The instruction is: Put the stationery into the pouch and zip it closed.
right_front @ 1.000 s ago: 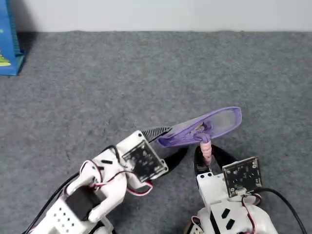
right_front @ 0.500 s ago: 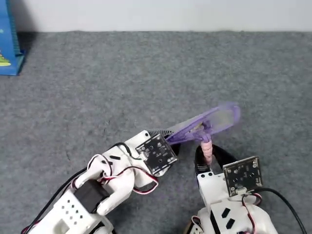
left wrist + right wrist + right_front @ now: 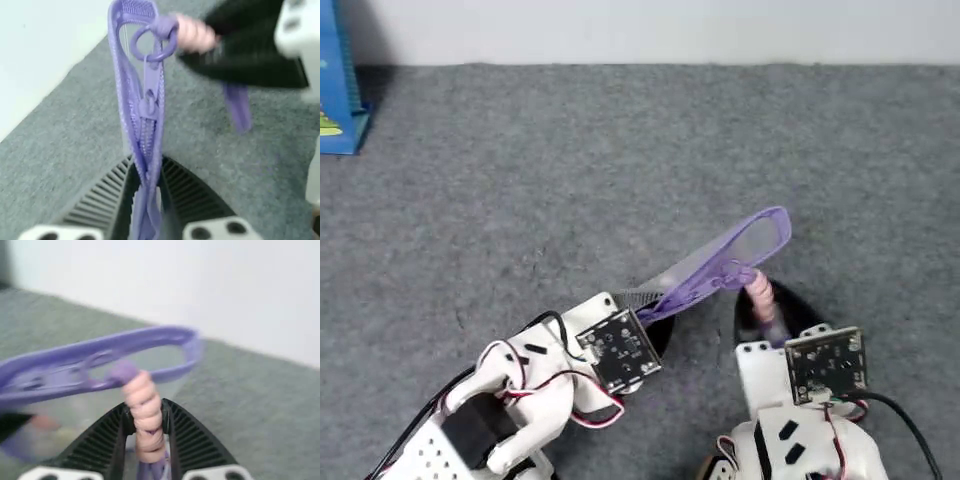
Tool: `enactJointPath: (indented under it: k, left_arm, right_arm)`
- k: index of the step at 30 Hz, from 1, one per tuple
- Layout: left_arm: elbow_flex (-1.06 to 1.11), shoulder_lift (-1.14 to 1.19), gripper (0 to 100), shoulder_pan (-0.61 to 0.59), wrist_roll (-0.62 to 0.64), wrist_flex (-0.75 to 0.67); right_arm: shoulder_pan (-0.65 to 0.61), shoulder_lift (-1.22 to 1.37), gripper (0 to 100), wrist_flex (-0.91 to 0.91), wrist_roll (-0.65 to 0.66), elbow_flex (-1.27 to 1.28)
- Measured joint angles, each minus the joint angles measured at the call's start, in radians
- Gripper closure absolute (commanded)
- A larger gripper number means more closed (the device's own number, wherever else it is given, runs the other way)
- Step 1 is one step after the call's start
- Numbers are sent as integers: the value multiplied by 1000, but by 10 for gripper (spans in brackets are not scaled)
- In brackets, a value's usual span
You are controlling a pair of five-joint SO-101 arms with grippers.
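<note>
Purple pouch (image 3: 725, 262) is held over the grey worktop (image 3: 570, 150), just right of centre. Left pincer (image 3: 145, 167) pinches its end, and right pincer (image 3: 145, 407) pinches the pink coiled pull (image 3: 140, 390). Best to draw steadily along the zipper (image 3: 146, 107), pouch kept taut.

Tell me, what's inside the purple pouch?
The pouch has a clear side; through it something pinkish and yellowish shows inside. Its end is pinched in the left gripper.

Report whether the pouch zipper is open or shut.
Partly open. Beyond the slider the pouch edges gape apart; teeth look meshed between slider and left end effector.
</note>
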Motion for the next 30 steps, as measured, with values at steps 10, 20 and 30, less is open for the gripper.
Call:
enactJointPath:
  k: [10,20,30]
  left_arm:
    - [0,-169,991,-43,-2,170]
    - [0,-321,991,-48,-2,311]
    - [0,-430,991,-158,3,370]
  right_arm:
    - [242,0,991,-316,83,219]
    - [408,2,991,-442,135,342]
    - [500,11,991,-457,149,387]
